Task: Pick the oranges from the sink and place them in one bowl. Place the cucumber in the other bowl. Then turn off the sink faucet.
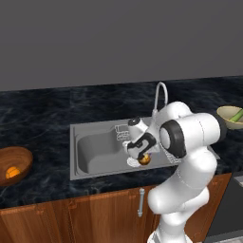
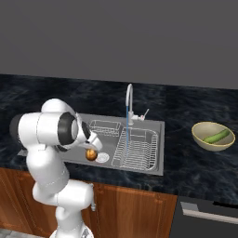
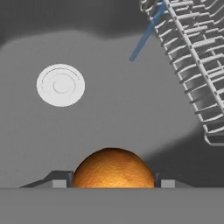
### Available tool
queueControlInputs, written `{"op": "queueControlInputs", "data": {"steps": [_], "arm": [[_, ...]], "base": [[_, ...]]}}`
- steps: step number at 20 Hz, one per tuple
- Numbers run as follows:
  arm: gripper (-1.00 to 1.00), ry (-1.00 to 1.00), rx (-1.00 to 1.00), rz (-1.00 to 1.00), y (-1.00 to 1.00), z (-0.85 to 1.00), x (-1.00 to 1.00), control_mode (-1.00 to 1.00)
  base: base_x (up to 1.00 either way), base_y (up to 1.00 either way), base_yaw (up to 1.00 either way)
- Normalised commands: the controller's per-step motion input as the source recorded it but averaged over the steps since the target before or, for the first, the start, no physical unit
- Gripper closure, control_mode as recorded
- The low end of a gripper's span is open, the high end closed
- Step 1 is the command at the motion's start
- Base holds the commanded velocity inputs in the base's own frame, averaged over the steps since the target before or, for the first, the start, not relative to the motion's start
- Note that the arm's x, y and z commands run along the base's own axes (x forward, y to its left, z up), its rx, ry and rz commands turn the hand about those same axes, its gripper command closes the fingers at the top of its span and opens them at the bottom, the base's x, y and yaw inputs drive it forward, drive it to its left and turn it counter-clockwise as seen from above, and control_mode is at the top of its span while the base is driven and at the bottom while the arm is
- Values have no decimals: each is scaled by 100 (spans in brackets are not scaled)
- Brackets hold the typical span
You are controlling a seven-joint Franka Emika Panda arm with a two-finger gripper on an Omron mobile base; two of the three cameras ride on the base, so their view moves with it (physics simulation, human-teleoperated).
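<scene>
My gripper (image 3: pixel 113 183) is shut on an orange (image 3: pixel 113 168), which sits snug between both fingertips. It hangs low in the sink (image 1: pixel 95 153), close to the round drain (image 3: pixel 60 85); the held orange (image 1: pixel 144 160) (image 2: pixel 91 155) also shows from both base cameras. A second orange (image 1: pixel 13 172) lies in the brown wooden bowl (image 1: pixel 23 159) on the counter at the left. The cucumber (image 2: pixel 217 137) rests in the olive-yellow bowl (image 2: pixel 204 124) at the right. The faucet (image 2: pixel 129 97) arches over the basin, and a thin blue stream (image 2: pixel 127 128) still runs from it.
A ribbed wire drainer (image 2: pixel 135 148) fills the right half of the sink, with a small wire basket (image 2: pixel 104 126) at the back. Dark counter runs along both sides, above wooden cabinet fronts (image 1: pixel 95 213). My own arm crowds the sink's front edge.
</scene>
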Motion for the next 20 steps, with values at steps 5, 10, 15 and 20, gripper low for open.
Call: {"op": "queueControlInputs", "data": {"steps": [5, 10, 15, 20], "arm": [[100, 0, 0, 0, 0, 67, -11, -100], [100, 0, 0, 0, 19, 70, -7, -100], [100, 0, 0, 0, 34, 63, -3, -100], [100, 0, 0, 0, 48, 50, 0, -100]], "base": [[0, 0, 0], [0, 0, 0], [0, 0, 0], [0, 0, 0]]}}
